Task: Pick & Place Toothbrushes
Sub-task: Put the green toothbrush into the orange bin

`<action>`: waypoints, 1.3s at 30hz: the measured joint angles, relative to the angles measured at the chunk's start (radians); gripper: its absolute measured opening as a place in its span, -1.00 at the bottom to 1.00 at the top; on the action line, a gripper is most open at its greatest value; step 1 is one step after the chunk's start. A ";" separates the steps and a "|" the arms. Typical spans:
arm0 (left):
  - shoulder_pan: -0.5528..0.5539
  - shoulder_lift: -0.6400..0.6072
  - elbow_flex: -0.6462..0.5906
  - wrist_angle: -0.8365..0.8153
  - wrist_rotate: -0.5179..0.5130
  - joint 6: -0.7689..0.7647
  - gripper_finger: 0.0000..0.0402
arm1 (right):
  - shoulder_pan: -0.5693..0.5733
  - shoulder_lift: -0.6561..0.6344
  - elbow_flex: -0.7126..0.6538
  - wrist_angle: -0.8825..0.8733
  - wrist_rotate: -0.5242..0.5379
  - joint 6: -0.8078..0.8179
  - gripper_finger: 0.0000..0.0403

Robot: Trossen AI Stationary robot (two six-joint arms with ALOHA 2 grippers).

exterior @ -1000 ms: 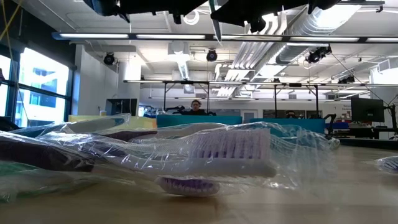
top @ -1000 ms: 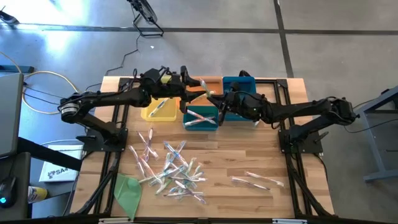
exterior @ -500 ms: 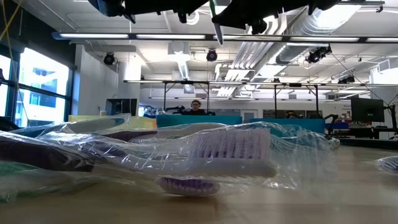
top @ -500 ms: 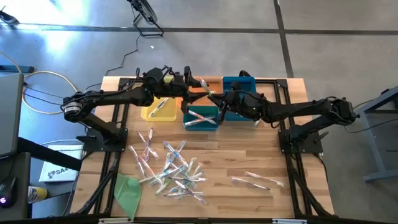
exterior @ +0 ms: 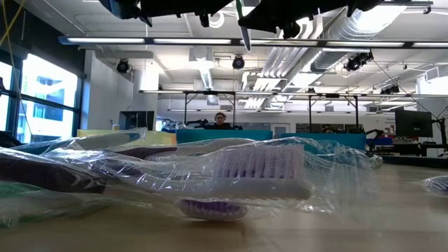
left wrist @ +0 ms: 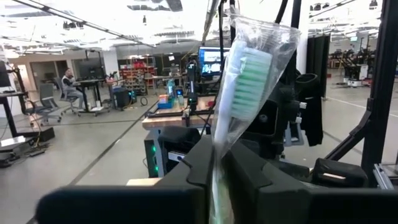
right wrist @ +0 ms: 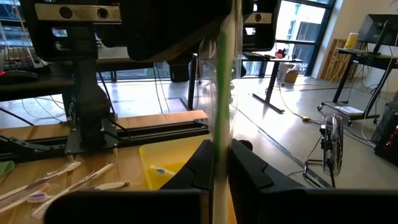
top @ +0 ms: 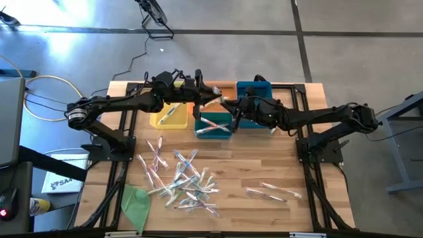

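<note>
toothbrush (left wrist: 244, 81) between both end effectors

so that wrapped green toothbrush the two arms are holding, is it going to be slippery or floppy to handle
Probably slippery: the green toothbrush sits in loose, glossy clear wrap, so the film may slide over the handle. The brush itself looks stiff, standing straight up from the left pincer without drooping. It seems light, since the right pincer also holds it by a narrow pinch.
</note>
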 joint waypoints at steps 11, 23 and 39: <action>0.001 0.000 0.000 -0.003 0.016 0.028 -0.97 | 0.008 -0.004 0.000 -0.001 0.013 0.006 -0.45; 0.162 -0.001 0.000 -0.093 0.102 0.024 -0.97 | 0.014 -0.186 0.001 -0.220 0.091 0.069 0.15; 0.329 0.103 0.211 -0.636 0.109 0.142 -0.97 | -0.046 -0.248 0.001 -0.328 0.188 0.085 0.14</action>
